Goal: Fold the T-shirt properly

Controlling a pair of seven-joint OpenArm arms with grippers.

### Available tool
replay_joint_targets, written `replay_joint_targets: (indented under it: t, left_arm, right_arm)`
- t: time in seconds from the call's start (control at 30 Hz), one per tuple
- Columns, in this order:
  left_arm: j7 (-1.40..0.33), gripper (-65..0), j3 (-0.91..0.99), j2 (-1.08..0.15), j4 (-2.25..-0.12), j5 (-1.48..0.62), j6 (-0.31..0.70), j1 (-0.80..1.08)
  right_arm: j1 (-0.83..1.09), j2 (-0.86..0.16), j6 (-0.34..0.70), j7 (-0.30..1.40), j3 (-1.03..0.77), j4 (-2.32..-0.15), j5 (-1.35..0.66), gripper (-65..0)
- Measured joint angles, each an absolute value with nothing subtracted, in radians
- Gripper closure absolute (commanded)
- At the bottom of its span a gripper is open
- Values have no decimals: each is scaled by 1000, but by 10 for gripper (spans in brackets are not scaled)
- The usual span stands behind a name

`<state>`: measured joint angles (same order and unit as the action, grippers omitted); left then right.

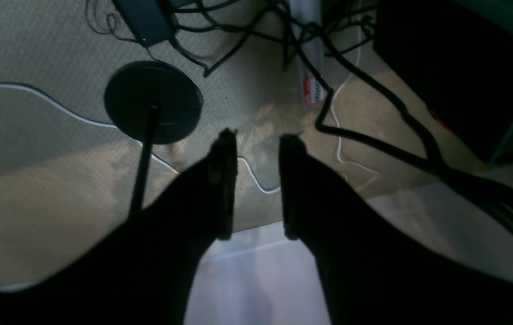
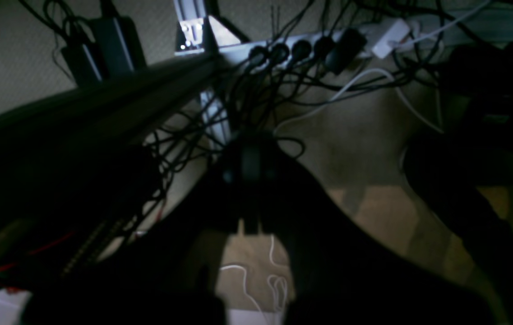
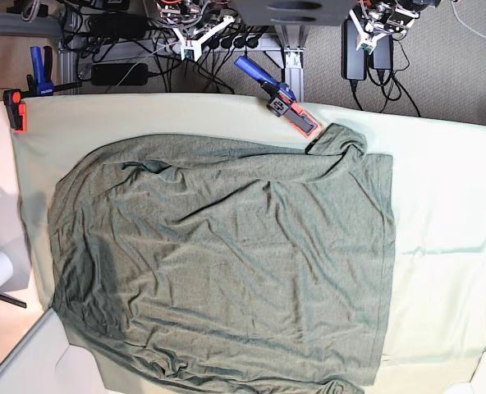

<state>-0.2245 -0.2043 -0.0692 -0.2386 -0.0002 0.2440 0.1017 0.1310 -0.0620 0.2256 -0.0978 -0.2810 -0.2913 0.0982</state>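
Observation:
The dark olive T-shirt [image 3: 226, 263] lies spread and wrinkled over most of the table in the base view, with one bunched corner [image 3: 341, 139] at the back right. Neither gripper touches it. Both arms are pulled back beyond the table's far edge, the left arm [image 3: 380, 20] at the top right and the right arm [image 3: 185, 29] at the top left. In the left wrist view my left gripper [image 1: 258, 135] hangs over the floor, jaws apart and empty. My right gripper [image 2: 249, 151] looks dark and blurred, its fingers pressed together, holding nothing.
A pale green table cloth [image 3: 448, 205] covers the table. A blue and orange clamp [image 3: 280, 98] sits at the back edge and a red clamp [image 3: 13, 109] at the back left corner. Cables, a power strip [image 2: 310, 45] and a round black stand base [image 1: 152, 101] lie on the floor.

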Motion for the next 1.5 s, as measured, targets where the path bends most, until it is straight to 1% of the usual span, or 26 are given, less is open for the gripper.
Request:
replay_joint_targets:
  t: [0.17, 0.27, 0.3, 0.4, 0.6, 0.77, 0.83, 0.87, 1.0, 1.07, 1.13, 1.27, 1.43, 1.5]
  left_arm:
    - [-223, -200, -204, -81, -243, 0, 271, 109]
    - [-187, -200, -204, -111, -280, -1, 273, 145]
    - [-176, -200, -204, -123, -305, -5, 289, 165]
    - [-147, -200, -204, -165, -408, -53, 349, 241]
    - [-145, -200, -171, -233, -694, -209, 487, 427]
    - [-150, -200, -44, -244, -938, -296, 601, 588]
    - [-153, -200, 15, -244, -1027, -335, 672, 639]
    - [-153, -200, 44, -244, -1071, -354, 684, 662]
    - [-189, -200, 153, -247, -1254, -488, 680, 754]
    - [-260, -200, 204, -246, -1349, -551, 679, 802]
    - [-325, -200, 241, -250, -1450, -638, 679, 841]
    - [-407, -202, 311, -286, -1654, -772, 680, 873]
    - [-488, -324, 374, -334, -1890, -818, 681, 914]
    - [-494, -336, 373, -361, -1957, -820, 681, 905]
  right_arm:
    - [182, -87, 241, -101, -281, -346, 99, 0]
    - [232, -105, 299, -100, -281, -403, 98, 0]
    - [252, -110, 314, -101, -281, -422, 98, 0]
    - [310, -122, 337, -98, -280, -483, 86, 0]
    - [459, -172, 363, -79, -226, -638, -58, 0]
    - [622, -220, 378, 7, -191, -858, -202, 0]
    - [693, -243, 383, 37, -190, -967, -286, 0]
    - [728, -258, 384, 51, -190, -1024, -310, 0]
    - [860, -320, 385, 75, -201, -1253, -339, 0]
    - [918, -344, 384, 86, -218, -1370, -340, 0]
    - [966, -349, 386, 119, -253, -1490, -360, 0]
    - [1012, -346, 389, 230, -354, -1692, -472, 0]
    - [988, -343, 389, 259, -500, -1855, -534, 0]
    - [952, -341, 389, 262, -548, -1876, -533, -3]
